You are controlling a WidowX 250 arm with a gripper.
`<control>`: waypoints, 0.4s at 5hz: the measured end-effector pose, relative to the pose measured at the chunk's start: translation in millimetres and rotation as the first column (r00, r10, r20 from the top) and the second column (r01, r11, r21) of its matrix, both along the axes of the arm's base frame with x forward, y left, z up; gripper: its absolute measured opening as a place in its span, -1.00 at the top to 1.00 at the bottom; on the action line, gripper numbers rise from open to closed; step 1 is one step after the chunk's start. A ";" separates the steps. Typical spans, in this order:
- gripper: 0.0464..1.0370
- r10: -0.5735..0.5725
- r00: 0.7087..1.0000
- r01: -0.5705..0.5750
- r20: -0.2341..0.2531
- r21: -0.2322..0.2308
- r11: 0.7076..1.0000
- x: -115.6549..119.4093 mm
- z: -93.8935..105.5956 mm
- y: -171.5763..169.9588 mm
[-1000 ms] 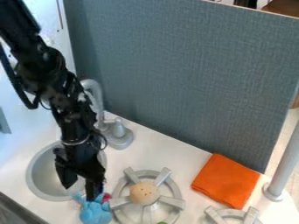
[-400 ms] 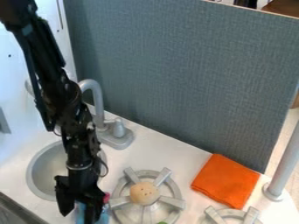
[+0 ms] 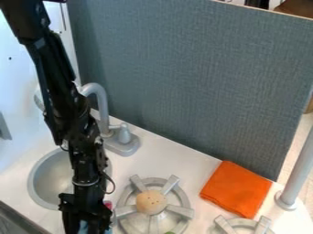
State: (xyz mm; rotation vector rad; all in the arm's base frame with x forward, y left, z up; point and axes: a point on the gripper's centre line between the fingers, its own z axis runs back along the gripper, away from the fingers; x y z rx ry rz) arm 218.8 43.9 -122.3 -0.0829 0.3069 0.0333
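The black gripper (image 3: 83,226) points down at the bottom edge, left of the near burner, with its fingers apart. A light-blue soft toy (image 3: 83,228) shows in the gap between them, mostly hidden behind the gripper and cut off by the view's edge. A small pinkish-red part (image 3: 108,204) of the toy peeks out to the gripper's right. Close by on the right, a round tan item with small dark dots (image 3: 151,202) rests on the grey burner (image 3: 180,211).
Behind and left of the gripper is the round metal sink (image 3: 44,183), with a grey faucet (image 3: 102,105) at its back. An orange cloth (image 3: 236,188) lies right of the burner, near a second burner (image 3: 243,225) and a grey post (image 3: 296,171). A blue-grey panel (image 3: 189,77) stands behind.
The gripper has moved down toward the bottom edge, from just above the blue toy to around it, and now covers most of it. The burner, tan item and cloth have stayed put.
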 end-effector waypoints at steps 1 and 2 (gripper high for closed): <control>0.00 0.005 0.993 -0.006 0.122 0.012 1.000 9.0 40.4 -1.7; 0.20 -0.044 0.965 0.046 0.257 -0.002 0.999 23.7 90.3 -16.1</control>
